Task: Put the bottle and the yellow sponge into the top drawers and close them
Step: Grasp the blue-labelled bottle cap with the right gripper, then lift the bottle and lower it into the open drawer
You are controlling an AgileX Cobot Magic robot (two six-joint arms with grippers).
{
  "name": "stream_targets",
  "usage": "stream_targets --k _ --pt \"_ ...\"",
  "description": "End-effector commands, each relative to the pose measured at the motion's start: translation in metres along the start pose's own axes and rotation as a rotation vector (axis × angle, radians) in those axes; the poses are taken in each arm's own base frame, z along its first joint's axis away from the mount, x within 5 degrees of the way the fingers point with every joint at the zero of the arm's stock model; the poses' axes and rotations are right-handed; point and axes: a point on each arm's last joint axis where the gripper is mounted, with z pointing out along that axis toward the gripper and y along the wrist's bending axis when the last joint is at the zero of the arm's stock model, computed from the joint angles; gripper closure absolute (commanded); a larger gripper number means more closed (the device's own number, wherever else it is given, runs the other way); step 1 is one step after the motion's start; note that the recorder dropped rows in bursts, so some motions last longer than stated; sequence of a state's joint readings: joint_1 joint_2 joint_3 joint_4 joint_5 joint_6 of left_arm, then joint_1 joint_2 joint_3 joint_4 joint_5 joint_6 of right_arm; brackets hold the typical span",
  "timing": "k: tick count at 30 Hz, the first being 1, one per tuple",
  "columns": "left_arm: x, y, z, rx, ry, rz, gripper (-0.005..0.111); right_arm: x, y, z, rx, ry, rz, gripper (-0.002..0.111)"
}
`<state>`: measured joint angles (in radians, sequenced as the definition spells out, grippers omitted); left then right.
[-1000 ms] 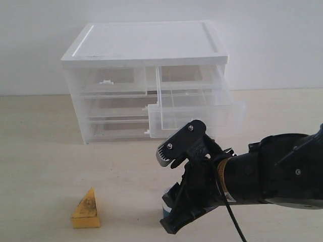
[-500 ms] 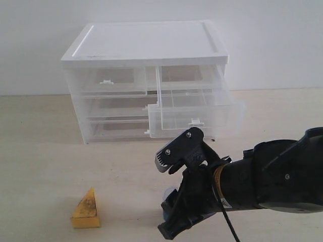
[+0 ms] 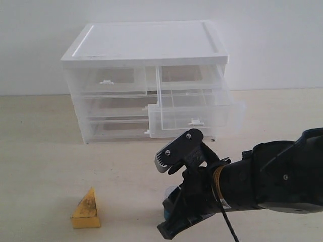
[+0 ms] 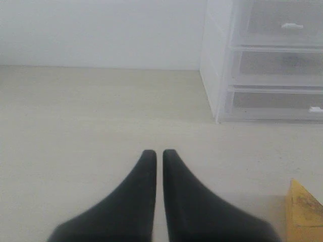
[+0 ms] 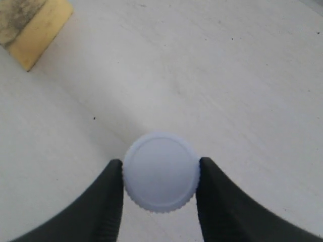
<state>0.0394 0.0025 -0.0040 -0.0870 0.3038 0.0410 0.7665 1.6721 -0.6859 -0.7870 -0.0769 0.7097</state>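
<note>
The bottle [image 5: 160, 177] stands upright on the table, seen cap-on in the right wrist view. My right gripper [image 5: 160, 165] is shut on it, one black finger pressed against each side of the white cap. From outside, my right gripper [image 3: 169, 222] points down and hides the bottle [image 3: 170, 192] except for a sliver of cap and some teal label. The yellow sponge [image 3: 87, 210] stands left of it, untouched. The right top drawer [image 3: 194, 113] is pulled out; the left top drawer [image 3: 108, 80] is pushed in. My left gripper [image 4: 157, 152] is shut on nothing, high over bare table, with the sponge [image 4: 304, 212] off to one side.
The white-topped cabinet [image 3: 146, 43] stands at the back against a white wall, with two full-width drawers [image 3: 116, 128] shut below the top ones. The open drawer overhangs the table just behind my right arm [image 3: 272, 176].
My right gripper has dropped lower over the bottle and slightly left since a second ago, with almost no movement in the last half second. The sponge and drawers have not moved.
</note>
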Motion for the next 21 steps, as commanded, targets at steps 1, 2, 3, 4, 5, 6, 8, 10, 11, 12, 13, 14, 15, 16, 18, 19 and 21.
stream_targets --k 1,2,3,4,5,6,8,10,11,12,13,14,15,16,18,19,21 --pt "0.000 0.000 0.000 0.002 -0.010 0.007 0.103 -0.003 0.000 -0.002 0.004 -0.010 0.002 0.098" --pt "0.000 0.000 0.000 0.002 -0.010 0.007 0.103 -0.004 0.000 -0.003 0.001 -0.016 0.003 0.103" --pt "0.000 0.000 0.000 0.002 -0.010 0.007 0.103 -0.004 0.000 -0.003 -0.002 -0.021 0.013 0.108" --pt "0.000 0.000 0.000 0.002 -0.010 0.007 0.103 -0.006 0.001 -0.005 -0.006 -0.034 0.027 0.108" --pt "0.000 0.000 0.000 0.002 -0.010 0.007 0.103 -0.007 0.001 -0.007 -0.009 -0.042 0.040 0.108" --pt "0.000 0.000 0.000 0.002 -0.010 0.007 0.103 -0.010 0.002 -0.009 -0.014 -0.058 0.049 0.108" --pt "0.000 0.000 0.000 0.002 -0.010 0.007 0.103 -0.014 0.002 -0.015 -0.020 -0.086 0.070 0.108" --pt "0.000 0.000 0.000 0.002 -0.010 0.007 0.103 -0.019 0.002 -0.023 -0.020 -0.120 0.092 0.108" --pt "0.000 0.000 0.000 0.002 -0.010 0.007 0.103 -0.023 0.002 -0.029 -0.020 -0.140 0.101 0.108" --pt "0.000 0.000 0.000 0.002 -0.010 0.007 0.103 -0.026 0.002 -0.035 -0.021 -0.163 0.113 0.108" --pt "0.000 0.000 0.000 0.002 -0.010 0.007 0.103 -0.030 0.002 -0.042 -0.022 -0.188 0.127 0.108" --pt "0.000 0.000 0.000 0.002 -0.010 0.007 0.103 -0.033 0.002 -0.048 -0.022 -0.211 0.143 0.108" --pt "0.000 0.000 0.000 0.002 -0.010 0.007 0.103 -0.037 0.002 -0.058 -0.025 -0.246 0.154 0.108" --pt "0.000 0.000 0.000 0.002 -0.010 0.007 0.103 -0.040 0.002 -0.064 -0.030 -0.274 0.168 0.108" --pt "0.000 0.000 0.000 0.002 -0.010 0.007 0.103 -0.048 -0.002 -0.082 -0.050 -0.358 0.232 0.108" --pt "0.000 0.000 0.000 0.002 -0.010 0.007 0.103 -0.051 -0.005 -0.088 -0.058 -0.392 0.259 0.108" --pt "0.000 0.000 0.000 0.002 -0.010 0.007 0.103 -0.057 -0.014 -0.101 -0.075 -0.466 0.326 0.108"
